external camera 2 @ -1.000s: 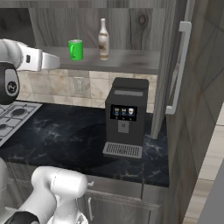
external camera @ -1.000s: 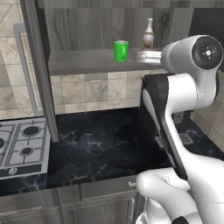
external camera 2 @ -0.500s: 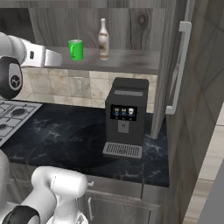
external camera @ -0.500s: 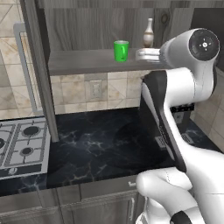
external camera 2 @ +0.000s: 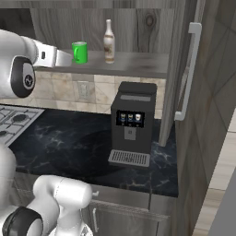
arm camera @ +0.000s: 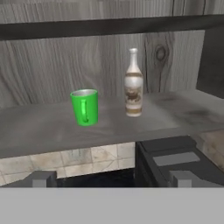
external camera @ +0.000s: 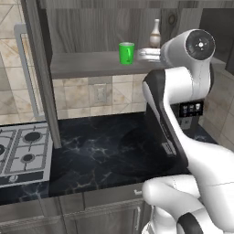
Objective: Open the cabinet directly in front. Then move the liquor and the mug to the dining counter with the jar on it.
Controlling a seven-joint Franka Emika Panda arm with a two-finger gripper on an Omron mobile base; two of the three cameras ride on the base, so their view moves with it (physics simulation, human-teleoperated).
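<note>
The cabinet (external camera 2: 138,27) stands open, both doors swung wide, its right door (external camera 2: 186,73) edge-on with a long silver handle (external camera 2: 189,69). Below it a black marbled surface (external camera: 114,151) carries a gas hob (external camera: 20,153) at the left and a dark coffee machine (external camera 2: 132,122) at the right. On the cabinet's lower shelf (arm camera: 48,127) the liquor (arm camera: 133,85) stands upright, slim and pale (with a brownish label), and the mug (arm camera: 85,107) sits just beside it, apart from it and nearer the shelf's front. The end effector (arm camera: 111,178) hangs before the shelf edge, fingers (arm camera: 43,178) spread fully wide and empty, short of both items.
</note>
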